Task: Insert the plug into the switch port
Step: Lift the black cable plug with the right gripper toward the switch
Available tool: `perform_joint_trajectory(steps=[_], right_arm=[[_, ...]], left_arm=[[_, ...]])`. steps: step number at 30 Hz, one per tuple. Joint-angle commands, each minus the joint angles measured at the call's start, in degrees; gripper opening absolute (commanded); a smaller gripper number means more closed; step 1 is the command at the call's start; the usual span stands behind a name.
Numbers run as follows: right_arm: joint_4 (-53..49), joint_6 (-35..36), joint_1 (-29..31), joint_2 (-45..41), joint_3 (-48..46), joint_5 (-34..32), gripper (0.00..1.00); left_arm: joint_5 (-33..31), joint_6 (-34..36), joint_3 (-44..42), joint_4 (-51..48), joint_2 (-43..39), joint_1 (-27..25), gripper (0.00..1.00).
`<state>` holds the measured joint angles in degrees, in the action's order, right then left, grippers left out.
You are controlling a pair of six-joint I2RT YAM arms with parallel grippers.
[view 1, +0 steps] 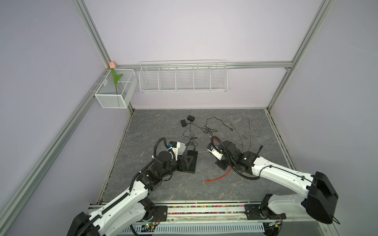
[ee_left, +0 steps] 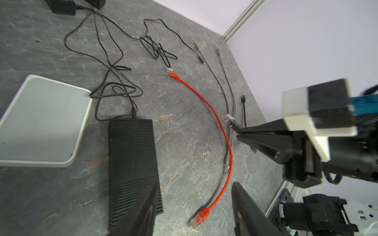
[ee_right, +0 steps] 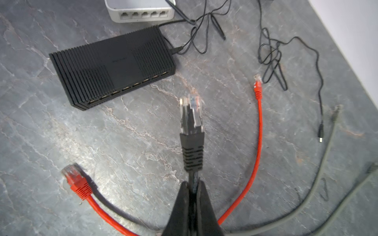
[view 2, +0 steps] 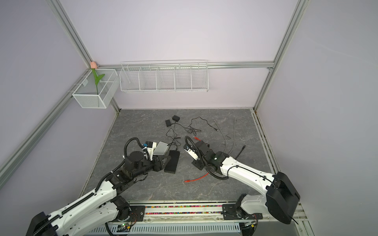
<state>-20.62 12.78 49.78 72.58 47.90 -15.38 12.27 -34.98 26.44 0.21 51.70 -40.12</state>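
A black plug [ee_right: 192,122] with a clear tip sticks out ahead of my right gripper [ee_right: 193,185], which is shut on its dark cable just behind the ribbed boot. The plug hangs above the stone floor, pointing toward the black switch [ee_right: 114,67], whose row of ports [ee_right: 126,87] faces it at some distance. In both top views the black switch [view 1: 192,161] [view 2: 172,161] lies mid-table under my left gripper [view 1: 187,161]. That left gripper [ee_left: 195,183] is open, one finger [ee_left: 143,206] over the black switch [ee_left: 133,155], the other finger [ee_left: 245,206] beside it.
A white switch [view 1: 181,148] [ee_right: 141,10] sits just behind the black one. A red cable [view 1: 218,177] [ee_left: 214,114] curves between the arms. Black power adapters [view 1: 190,118], thin black leads and grey cables [view 1: 241,132] lie farther back. Wire baskets [view 1: 183,77] hang on the wall.
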Motion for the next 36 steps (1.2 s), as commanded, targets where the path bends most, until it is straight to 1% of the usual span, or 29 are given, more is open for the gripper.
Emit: perform_joint_trajectory(steps=[1,3,5,9,15,18,30,36], right_arm=[[3.52,1.58,1.93,-2.01,-2.56,-6.11,0.07],[3.9,1.61,3.41,-2.43,-3.06,-8.11,0.06],[4.91,1.59,5.07,-2.83,-3.61,-10.12,0.07],[6.76,0.68,6.17,-3.56,-4.53,-9.78,0.07],[9.17,0.36,7.39,-4.48,-5.16,-8.51,0.07],[9.28,0.28,7.99,-4.47,-5.01,-8.37,0.07],[12.14,-0.6,9.79,-3.58,-6.63,-8.32,0.07],[12.95,-0.59,10.54,-3.48,-7.35,-8.56,0.07]], left_arm=[[3.89,-2.61,3.64,3.6,3.36,0.39,0.55],[4.0,-2.79,5.55,2.53,4.73,0.45,0.54],[5.96,-4.04,6.8,3.45,6.05,0.4,0.54],[13.07,-6.83,7.23,9.23,10.16,0.39,0.55],[17.2,-9.36,6.75,14.54,16.03,0.39,0.54],[17.82,-10.64,6.25,17.34,17.05,0.39,0.51],[18.05,-11.77,7.31,18.81,20.3,0.39,0.45],[17.83,-12.41,7.58,19.9,21.63,0.39,0.4]])
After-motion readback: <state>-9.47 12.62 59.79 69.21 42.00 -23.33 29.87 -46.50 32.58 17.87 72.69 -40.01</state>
